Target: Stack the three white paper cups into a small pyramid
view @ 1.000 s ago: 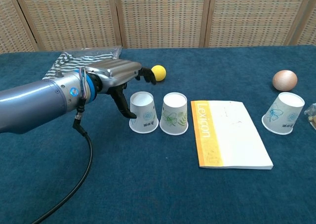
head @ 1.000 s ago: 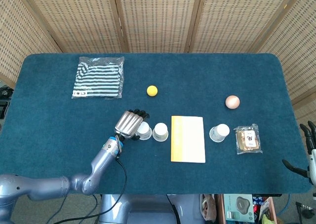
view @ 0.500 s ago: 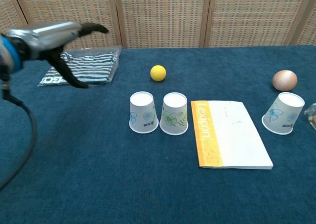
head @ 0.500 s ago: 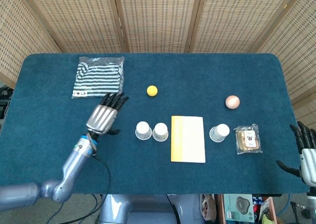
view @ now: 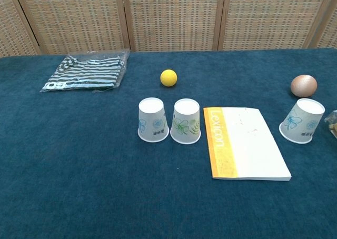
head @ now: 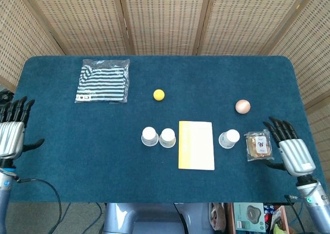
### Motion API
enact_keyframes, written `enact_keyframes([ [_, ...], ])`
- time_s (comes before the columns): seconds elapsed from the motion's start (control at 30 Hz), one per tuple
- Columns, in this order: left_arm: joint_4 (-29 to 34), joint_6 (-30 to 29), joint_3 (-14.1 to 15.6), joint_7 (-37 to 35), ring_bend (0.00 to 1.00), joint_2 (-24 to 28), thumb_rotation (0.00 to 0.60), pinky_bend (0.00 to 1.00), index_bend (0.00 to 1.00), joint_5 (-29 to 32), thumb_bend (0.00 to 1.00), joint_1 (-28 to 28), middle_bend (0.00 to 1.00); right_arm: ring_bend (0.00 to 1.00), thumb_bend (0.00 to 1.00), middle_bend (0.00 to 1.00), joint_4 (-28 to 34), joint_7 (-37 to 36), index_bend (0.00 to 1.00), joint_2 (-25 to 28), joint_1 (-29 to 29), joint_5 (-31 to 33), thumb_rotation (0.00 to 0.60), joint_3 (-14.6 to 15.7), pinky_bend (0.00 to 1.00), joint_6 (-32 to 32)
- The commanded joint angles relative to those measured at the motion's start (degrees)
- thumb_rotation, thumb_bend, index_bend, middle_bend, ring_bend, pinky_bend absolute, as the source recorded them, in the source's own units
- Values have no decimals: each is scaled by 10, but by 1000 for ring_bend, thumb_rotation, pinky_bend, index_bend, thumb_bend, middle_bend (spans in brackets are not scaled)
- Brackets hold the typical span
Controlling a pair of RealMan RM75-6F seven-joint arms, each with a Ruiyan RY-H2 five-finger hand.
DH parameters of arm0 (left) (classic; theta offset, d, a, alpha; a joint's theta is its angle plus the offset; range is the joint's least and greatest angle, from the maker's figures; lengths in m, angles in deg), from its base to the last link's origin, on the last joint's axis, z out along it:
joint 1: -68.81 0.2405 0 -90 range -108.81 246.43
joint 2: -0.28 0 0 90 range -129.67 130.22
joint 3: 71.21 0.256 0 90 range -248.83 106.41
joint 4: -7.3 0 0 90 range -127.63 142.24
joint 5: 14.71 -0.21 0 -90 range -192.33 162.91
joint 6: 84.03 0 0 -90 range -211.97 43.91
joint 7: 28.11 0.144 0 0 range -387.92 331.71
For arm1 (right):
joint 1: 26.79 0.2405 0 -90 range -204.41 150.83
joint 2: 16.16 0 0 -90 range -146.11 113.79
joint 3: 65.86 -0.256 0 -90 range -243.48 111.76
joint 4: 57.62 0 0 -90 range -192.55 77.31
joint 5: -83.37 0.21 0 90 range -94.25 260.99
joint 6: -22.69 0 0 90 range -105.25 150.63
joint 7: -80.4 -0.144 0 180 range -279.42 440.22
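Nearest the robot, the left hand (head: 11,133) is hovering at the near left edge of the blue table (head: 67,151) with its fingers spread and nothing in them, while the right hand (head: 291,149) is hanging at the near right edge, likewise splayed and empty, just beside a packaged snack (head: 259,145). A yellow-and-white booklet (view: 243,142) is lying flat between the cups. Just left of it, two white paper cups are standing upside down and side by side, the left cup (view: 152,120) touching or nearly touching the middle cup (view: 186,121). The third cup (view: 301,121) is sitting alone on the booklet's right, mouth down, well apart from the pair. No cup is resting on another. Just behind the third cup a brown egg-shaped ball (view: 304,85) is lying on the cloth, and a yellow ball (view: 168,77) is resting behind the pair. Farthest back on the left, a bagged striped garment (view: 87,75) is lying flat.
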Motion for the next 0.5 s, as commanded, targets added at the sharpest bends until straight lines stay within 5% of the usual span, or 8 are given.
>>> enact_keyframes([
  [0.03, -16, -20, 14, -57, 0, 15, 600, 0, 0, -11, 97, 36, 0, 10, 74, 132, -13, -36, 103, 2, 63, -18, 600, 5, 34, 85],
  [0.5, -26, 12, 3, -99, 0, 38, 600, 0, 0, -29, 99, 54, 0, 172, 232, 279, -74, -22, 203, -63, 156, 54, 600, -14, 273, 211],
])
